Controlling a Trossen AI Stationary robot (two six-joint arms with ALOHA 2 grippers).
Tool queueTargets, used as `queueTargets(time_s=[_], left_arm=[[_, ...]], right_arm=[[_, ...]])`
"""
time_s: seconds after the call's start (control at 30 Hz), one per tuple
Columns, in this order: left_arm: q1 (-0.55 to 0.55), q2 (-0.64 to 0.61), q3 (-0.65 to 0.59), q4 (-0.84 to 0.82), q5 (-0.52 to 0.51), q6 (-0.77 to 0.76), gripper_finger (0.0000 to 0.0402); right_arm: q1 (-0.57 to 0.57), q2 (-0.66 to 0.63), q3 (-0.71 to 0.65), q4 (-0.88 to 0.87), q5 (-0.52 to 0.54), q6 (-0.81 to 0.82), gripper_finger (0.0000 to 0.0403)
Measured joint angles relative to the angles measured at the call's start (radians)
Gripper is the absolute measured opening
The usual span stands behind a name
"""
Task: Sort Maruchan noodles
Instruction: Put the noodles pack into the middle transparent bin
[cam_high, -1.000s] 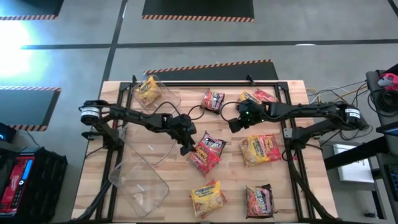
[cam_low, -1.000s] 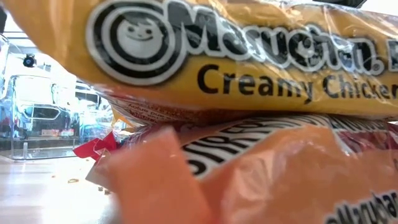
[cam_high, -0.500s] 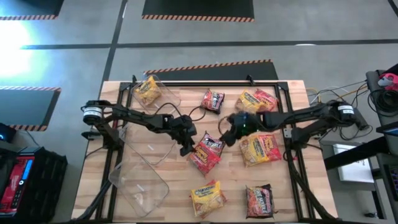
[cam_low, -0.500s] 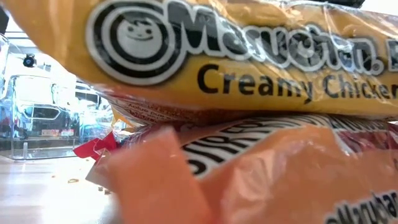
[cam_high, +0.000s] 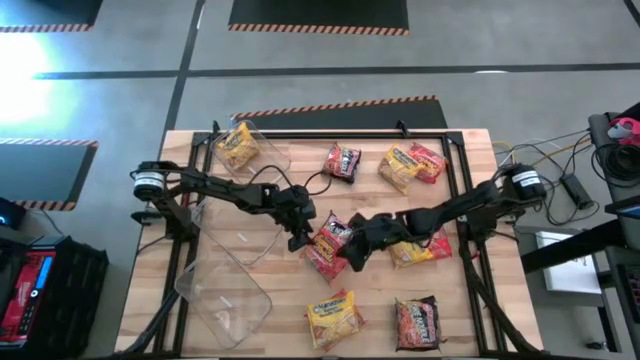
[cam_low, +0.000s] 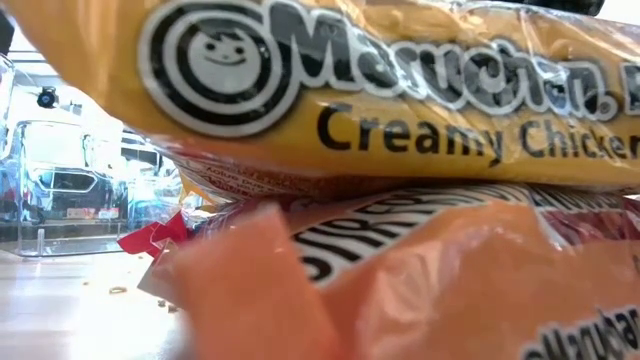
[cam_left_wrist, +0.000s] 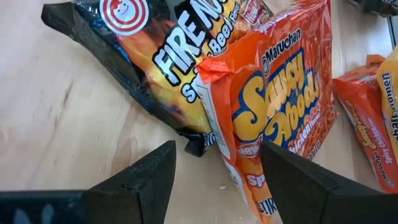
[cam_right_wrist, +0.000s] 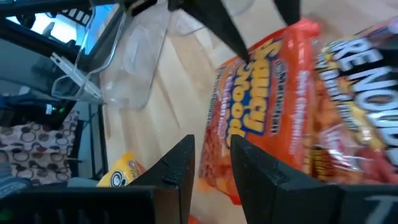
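An orange Maruchan packet (cam_high: 326, 256) and a black one (cam_high: 337, 232) lie overlapped at the table's middle. My left gripper (cam_high: 300, 236) is open just left of them, and the orange packet's end (cam_left_wrist: 219, 134) lies in front of its gap. My right gripper (cam_high: 352, 256) has come in from the right, its fingers a narrow gap apart at the orange packet's edge (cam_right_wrist: 219, 163). Other packets lie flat: a black one (cam_high: 343, 160), a yellow and red pair (cam_high: 410, 162), a yellow-red one (cam_high: 424, 246), a yellow one (cam_high: 333, 318) and a dark one (cam_high: 417, 320). My right gripper comes slanting down from the table's right at the orange packet's edge (cam_right_wrist: 217, 180), which shows in the narrow gap between its fingers. Whether the fingers touch it, I cannot tell. The packet lies tilted, partly on the black one.
A clear bin (cam_high: 262, 160) at the far left holds a yellow packet (cam_high: 238, 147). Another clear bin (cam_high: 225, 285) stands at the near left. A yellow packet (cam_low: 400, 120) and an orange one (cam_low: 440, 290) fill the low view, close to the camera.
My right gripper has swung from the packets at the far right toward the table's middle and near side, ending at the orange and black pair. The packets have kept their places.
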Motion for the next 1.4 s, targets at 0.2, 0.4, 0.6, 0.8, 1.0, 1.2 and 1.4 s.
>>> queueTargets(time_s=[0.2, 0.4, 0.6, 0.8, 1.0, 1.2, 1.4], left_arm=[[0.000, 0.000, 0.000, -0.004, 0.000, 0.000, 0.0216], [0.000, 0.000, 0.000, -0.005, 0.000, 0.005, 0.0216], [0.000, 0.000, 0.000, -0.008, 0.033, 0.006, 0.0216], [0.000, -0.002, 0.000, -0.009, 0.070, 0.003, 0.0216], [-0.001, -0.002, 0.000, 0.005, 0.159, -0.025, 0.0216], [0.002, 0.000, 0.032, 0.015, 0.159, -0.092, 0.0216], [0.004, 0.000, 0.045, -0.001, 0.174, -0.135, 0.0216]], right_arm=[[0.042, 0.058, 0.043, 0.003, -0.013, 0.014, 0.0090], [0.054, 0.106, 0.055, -0.014, -0.026, 0.024, 0.0087], [0.053, 0.122, 0.055, -0.096, -0.026, 0.030, 0.0088], [0.053, 0.120, 0.055, -0.161, -0.014, 0.003, 0.0087], [0.053, 0.121, 0.055, -0.221, 0.020, -0.010, 0.0087], [0.053, 0.121, 0.055, -0.223, 0.039, -0.032, 0.0088], [0.053, 0.122, 0.055, -0.236, 0.056, -0.051, 0.0085]])
